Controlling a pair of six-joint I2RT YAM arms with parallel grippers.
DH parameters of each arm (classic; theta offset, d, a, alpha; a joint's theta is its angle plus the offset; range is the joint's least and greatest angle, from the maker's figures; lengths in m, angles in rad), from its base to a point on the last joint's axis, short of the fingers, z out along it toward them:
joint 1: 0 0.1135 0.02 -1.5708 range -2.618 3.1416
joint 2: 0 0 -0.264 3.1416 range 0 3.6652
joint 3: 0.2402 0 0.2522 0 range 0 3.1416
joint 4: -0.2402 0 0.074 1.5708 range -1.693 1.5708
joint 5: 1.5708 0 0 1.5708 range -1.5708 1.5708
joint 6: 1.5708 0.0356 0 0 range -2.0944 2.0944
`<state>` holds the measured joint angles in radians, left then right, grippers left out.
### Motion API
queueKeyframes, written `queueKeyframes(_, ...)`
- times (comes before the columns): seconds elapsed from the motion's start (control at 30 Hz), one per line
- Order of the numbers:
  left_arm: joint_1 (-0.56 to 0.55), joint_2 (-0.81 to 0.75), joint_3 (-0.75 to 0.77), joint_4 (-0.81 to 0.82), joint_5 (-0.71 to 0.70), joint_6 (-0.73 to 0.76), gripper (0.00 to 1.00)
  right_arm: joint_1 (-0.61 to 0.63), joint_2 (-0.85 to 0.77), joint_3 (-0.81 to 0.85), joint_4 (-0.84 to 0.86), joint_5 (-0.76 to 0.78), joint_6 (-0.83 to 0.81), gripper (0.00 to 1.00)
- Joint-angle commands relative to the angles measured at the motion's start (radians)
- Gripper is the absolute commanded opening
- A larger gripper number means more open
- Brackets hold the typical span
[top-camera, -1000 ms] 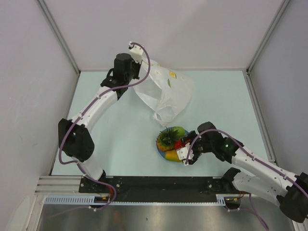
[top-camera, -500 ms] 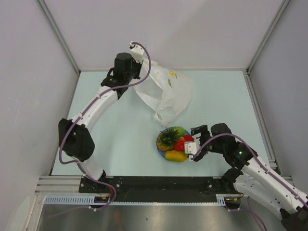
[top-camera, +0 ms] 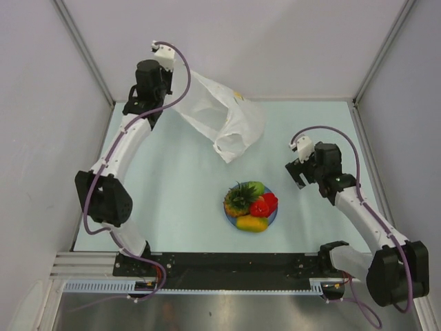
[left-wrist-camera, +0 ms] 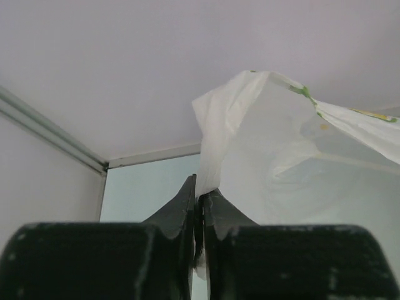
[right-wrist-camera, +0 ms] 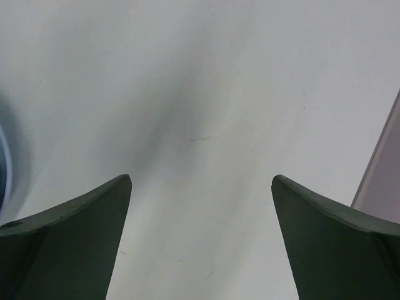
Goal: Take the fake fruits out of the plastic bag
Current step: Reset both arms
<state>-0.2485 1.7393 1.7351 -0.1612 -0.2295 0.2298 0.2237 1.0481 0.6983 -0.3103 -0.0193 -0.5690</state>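
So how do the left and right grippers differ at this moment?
The left gripper has its jaws pinched on a fold of the plastic bag; the right gripper stands wide open and empty, over bare table. The left is at the far left corner with the bag draping from it; the right is on the right side, apart from the bag. Neither touches the fake fruits on the blue plate.

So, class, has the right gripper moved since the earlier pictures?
Yes. The right gripper has left the edge of the blue plate and now sits up and right of it in the top view, jaws open.
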Motion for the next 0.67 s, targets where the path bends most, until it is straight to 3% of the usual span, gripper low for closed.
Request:
queueKeyframes(0.0, 0.018, -0.127, -0.08, 0.026, -0.071, 0.014, 0.38, 0.006, 0.059, 0.098, 0.069, 0.159, 0.28, 1.0)
queueKeyframes(0.07, 0.025, -0.158, -0.135, 0.035, -0.076, 0.013, 0.71, 0.006, 0.072, 0.116, 0.073, 0.177, 0.325, 1.0)
queueKeyframes(0.1, 0.025, -0.176, -0.152, 0.034, -0.065, 0.009, 0.97, 0.008, 0.072, 0.119, 0.074, 0.173, 0.333, 1.0)
queueKeyframes(0.4, 0.025, -0.391, -0.221, -0.101, 0.222, -0.047, 1.0, 0.036, 0.066, 0.128, 0.069, 0.212, 0.376, 1.0)
queueKeyframes(0.63, 0.026, -0.632, -0.533, -0.11, 0.37, -0.156, 1.0, 0.034, 0.075, 0.156, 0.063, 0.239, 0.429, 1.0)
